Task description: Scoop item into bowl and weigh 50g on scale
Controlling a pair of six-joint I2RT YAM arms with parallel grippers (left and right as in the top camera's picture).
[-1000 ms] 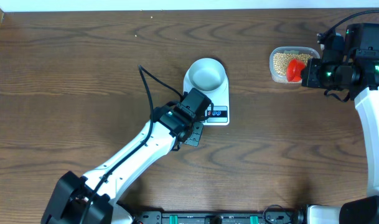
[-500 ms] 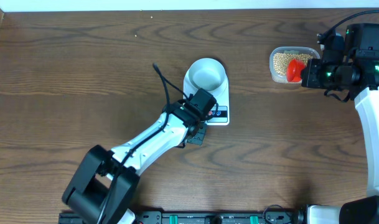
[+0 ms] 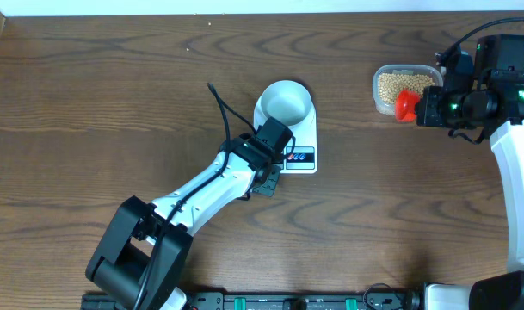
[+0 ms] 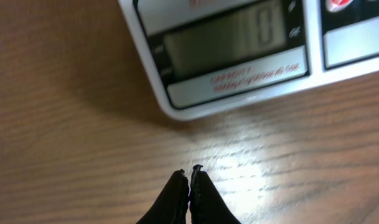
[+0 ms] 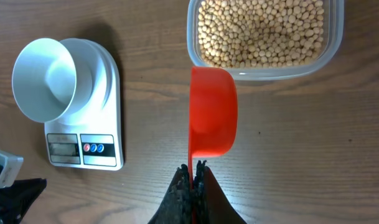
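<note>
The wooden table [image 3: 115, 86] fills the overhead view. The left arm [image 3: 201, 185] reaches from the lower left toward the centre, and the right arm [image 3: 511, 164] runs up the right edge. The white scale [image 3: 306, 138] sits at the centre, its display digits too blurred to read. The bowl [image 3: 286, 102] stands on the scale's upper half. A clear tub [image 3: 378, 90] at the upper right holds the beans [image 3: 395, 84]. The red scoop [image 5: 213, 112] hangs just below the tub in the right wrist view, its handle pinched in the right gripper [image 5: 193, 171]. The left gripper [image 4: 190, 177] is clenched on nothing, its fingertips pressed together over bare wood just beside the scale's display corner.
</note>
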